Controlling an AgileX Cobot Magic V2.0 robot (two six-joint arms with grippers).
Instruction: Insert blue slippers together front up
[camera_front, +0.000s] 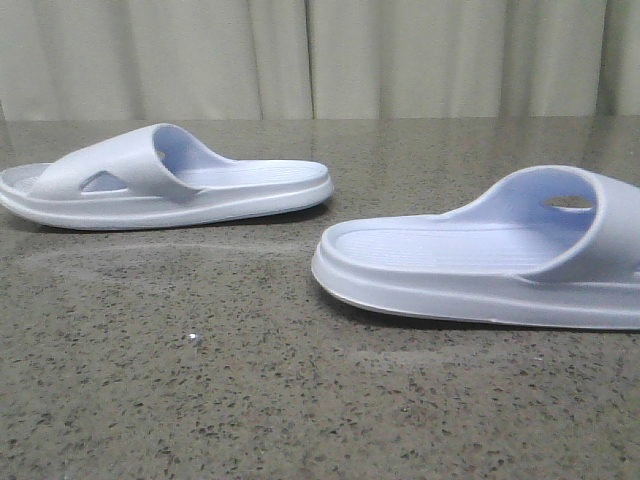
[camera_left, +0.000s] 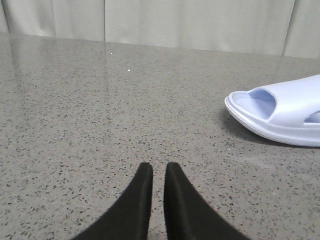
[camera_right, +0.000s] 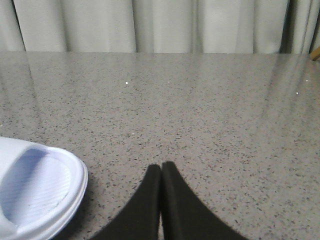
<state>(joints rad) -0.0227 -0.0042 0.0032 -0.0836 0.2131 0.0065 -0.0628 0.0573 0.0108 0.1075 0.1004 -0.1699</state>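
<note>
There are two blue slippers on the table (camera_front: 250, 400), and both lie flat on their soles, footbed up. In the front view the left slipper (camera_front: 165, 180) lies farther back on the left side. Its strap is toward the left and its open heel end points right. The right slipper (camera_front: 490, 255) lies nearer to the camera on the right side. Its heel end points left, its strap is at the right, and the right edge of the picture cuts it off. The two slippers are apart and do not touch; a strip of bare table is between the two heel ends. Each strap shows one small side hole in this view.

There are two grippers, and each one appears only in its own wrist view. The left gripper (camera_left: 158, 172) has its two black fingers nearly together, with only a thin gap between the tips, and nothing is between them. It is above the bare table, and one slipper (camera_left: 280, 112) lies well apart from it. The right gripper (camera_right: 161, 167) has its fingers pressed together, tip against tip, and it holds nothing. One slipper end (camera_right: 37, 195) lies near it, not touching.

The table is grey speckled stone. Behind it hangs a pale curtain (camera_front: 320, 55). No container is seen; the slippers contain nothing.
</note>
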